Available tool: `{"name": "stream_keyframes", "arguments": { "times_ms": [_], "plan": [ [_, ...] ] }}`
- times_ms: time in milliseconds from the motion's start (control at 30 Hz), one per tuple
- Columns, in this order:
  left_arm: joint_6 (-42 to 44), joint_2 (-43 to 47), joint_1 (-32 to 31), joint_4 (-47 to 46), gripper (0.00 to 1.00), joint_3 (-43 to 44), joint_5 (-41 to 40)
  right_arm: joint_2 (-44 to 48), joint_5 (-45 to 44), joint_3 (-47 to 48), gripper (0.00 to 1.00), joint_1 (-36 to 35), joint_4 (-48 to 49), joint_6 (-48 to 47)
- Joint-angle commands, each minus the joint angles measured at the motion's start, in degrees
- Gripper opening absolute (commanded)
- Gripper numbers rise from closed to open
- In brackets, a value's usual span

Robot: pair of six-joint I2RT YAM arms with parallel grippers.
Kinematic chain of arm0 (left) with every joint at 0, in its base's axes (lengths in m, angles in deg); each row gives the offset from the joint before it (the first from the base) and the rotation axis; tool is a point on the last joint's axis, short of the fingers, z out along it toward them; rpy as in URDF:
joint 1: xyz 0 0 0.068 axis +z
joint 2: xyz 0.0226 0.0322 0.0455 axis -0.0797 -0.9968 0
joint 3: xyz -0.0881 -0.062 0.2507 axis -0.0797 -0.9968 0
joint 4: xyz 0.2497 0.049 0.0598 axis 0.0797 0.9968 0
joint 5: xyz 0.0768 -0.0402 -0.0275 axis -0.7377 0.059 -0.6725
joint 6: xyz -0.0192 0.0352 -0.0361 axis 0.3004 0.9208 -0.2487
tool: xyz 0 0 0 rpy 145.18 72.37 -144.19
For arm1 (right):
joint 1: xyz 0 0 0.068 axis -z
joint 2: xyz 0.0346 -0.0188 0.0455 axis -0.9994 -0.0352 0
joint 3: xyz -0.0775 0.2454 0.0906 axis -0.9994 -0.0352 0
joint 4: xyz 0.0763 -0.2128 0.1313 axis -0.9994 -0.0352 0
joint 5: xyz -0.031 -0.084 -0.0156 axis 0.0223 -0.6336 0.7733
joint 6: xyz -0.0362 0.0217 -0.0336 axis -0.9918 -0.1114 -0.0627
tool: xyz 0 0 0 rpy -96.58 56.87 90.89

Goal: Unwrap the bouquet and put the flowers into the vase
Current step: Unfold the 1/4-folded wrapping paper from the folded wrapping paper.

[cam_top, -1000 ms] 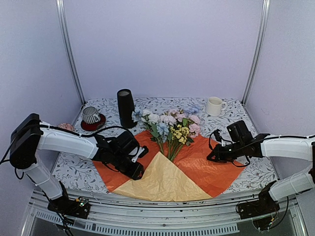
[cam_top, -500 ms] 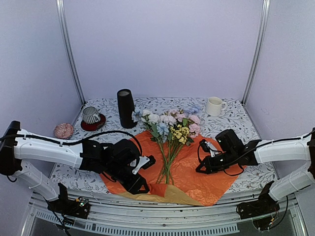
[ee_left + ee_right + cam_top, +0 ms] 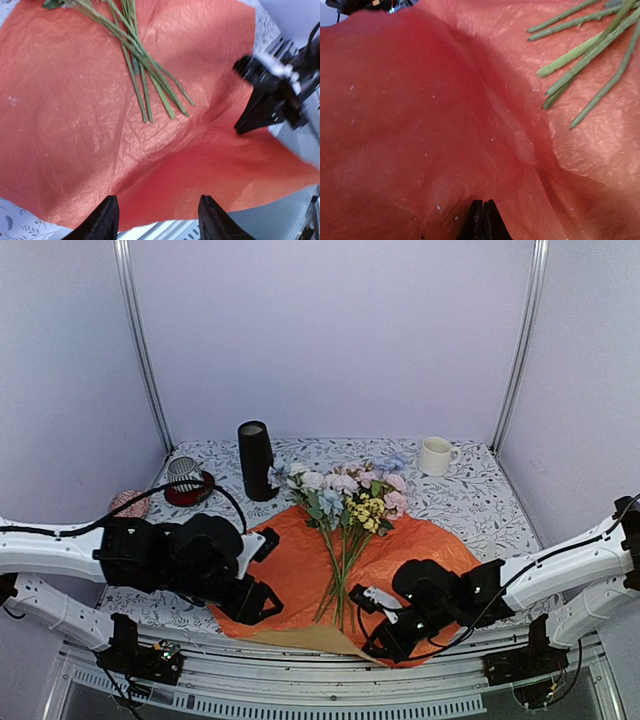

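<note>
Orange sheet [image 3: 290, 575] now lies spread; tan kraft flap [image 3: 305, 640] has slipped to the near edge. My right gripper [image 3: 483, 222] pinches the sheet; left gripper [image 3: 159, 220] parted, empty. Flowers [image 3: 345, 502] exposed, ready for lifting; vase [image 3: 255, 455] stands just behind-left.

No text, label, brand, number or sign can be read in any view. The black vase [image 3: 255, 460], the white mug [image 3: 435, 455] and the orange wrapping sheet [image 3: 300, 570] show plain faces. The cup on the red saucer [image 3: 183, 473] bears only stripes, and the surface [image 3: 480, 490] carries only a printed leaf pattern.
</note>
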Motion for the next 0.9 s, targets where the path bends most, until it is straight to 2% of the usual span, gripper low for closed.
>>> {"name": "stream_keyframes", "arguments": {
  "times_ms": [0,300,500,700,867],
  "plan": [
    [-3.8,7.2,0.6,1.8,0.58,0.9,-7.2,-5.5,-2.5,2.1,0.04,-4.1,2.3,2.9],
    [-4.7,8.4,1.2,2.1,0.58,-2.5,-5.8,-14.9,-3.9,8.2,0.04,-7.5,-1.7,2.6],
    [-4.1,6.6,1.3,0.3,0.58,-4.0,-5.9,-11.9,-6.7,11.2,0.04,-7.5,-3.9,0.6],
    [-2.3,4.6,2.8,-5.2,0.59,-6.1,-5.3,-6.3,-18.3,12.8,0.04,-7.3,-7.8,-0.4],
    [-0.5,1.7,6.4,-9.0,0.64,-7.2,-5.9,-2.9,-26.1,13.0,0.04,-3.6,-9.0,0.3]
  ]
}}
